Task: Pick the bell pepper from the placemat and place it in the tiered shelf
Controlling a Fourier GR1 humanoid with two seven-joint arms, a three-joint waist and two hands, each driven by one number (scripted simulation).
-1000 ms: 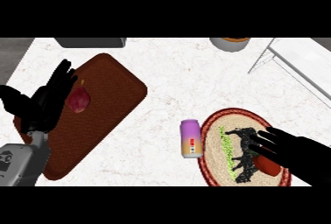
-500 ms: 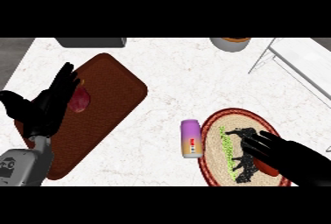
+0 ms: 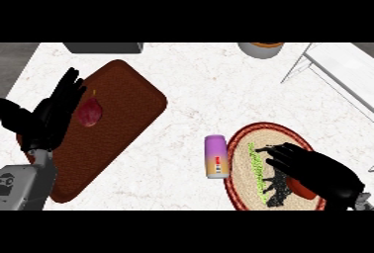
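A red bell pepper (image 3: 305, 190) lies on the round woven placemat (image 3: 245, 148) at the lower right, mostly hidden under my right hand (image 3: 314, 170). That hand lies over it with fingers stretched leftward and slightly bent, not closed round it. The white wire tiered shelf (image 3: 321, 64) stands at the upper right edge. My left hand (image 3: 51, 113) rests open, fingers up, at the left edge over the brown rectangular mat (image 3: 124, 123), beside a dark red onion-like thing (image 3: 90, 111).
A purple can (image 3: 216, 156) lies on its side against the round placemat's left rim. A bowl (image 3: 260, 48) sits at the top edge and a dark box (image 3: 102, 47) at the top left. The counter is white marble (image 3: 205, 94).
My right hand has slid a little left and lower over the round placemat, covering more of the pepper. My left hand has barely shifted.
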